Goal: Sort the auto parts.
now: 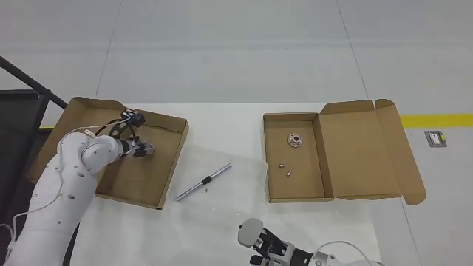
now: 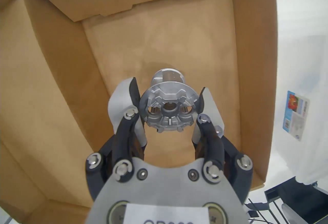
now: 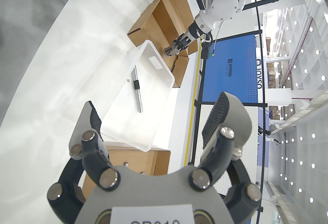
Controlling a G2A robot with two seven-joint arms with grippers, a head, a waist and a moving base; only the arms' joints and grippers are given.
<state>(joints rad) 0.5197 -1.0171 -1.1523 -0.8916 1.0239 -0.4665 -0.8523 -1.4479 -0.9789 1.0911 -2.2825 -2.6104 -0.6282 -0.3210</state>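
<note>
Hub (image 2: 169, 109) clamped in left pincer (image 2: 167, 93) over cardboard box (image 2: 51, 68), spokes plain from wrist view, right pincer (image 3: 156, 104) wide

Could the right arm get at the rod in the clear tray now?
Probably yes: the right claw is open and empty, the rod lies uncovered in the tray, nothing between them.

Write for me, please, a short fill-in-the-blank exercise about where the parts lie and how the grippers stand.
1. The left gripper is ___ on the round metal part over the left cardboard box.
2. The right gripper has its jaws ___.
3. The right cardboard box holds a small round disc and ___ small screws.
4. The metal rod lies in the clear tray, ___ the two boxes.

Missing words: shut, open, two, between.
</note>
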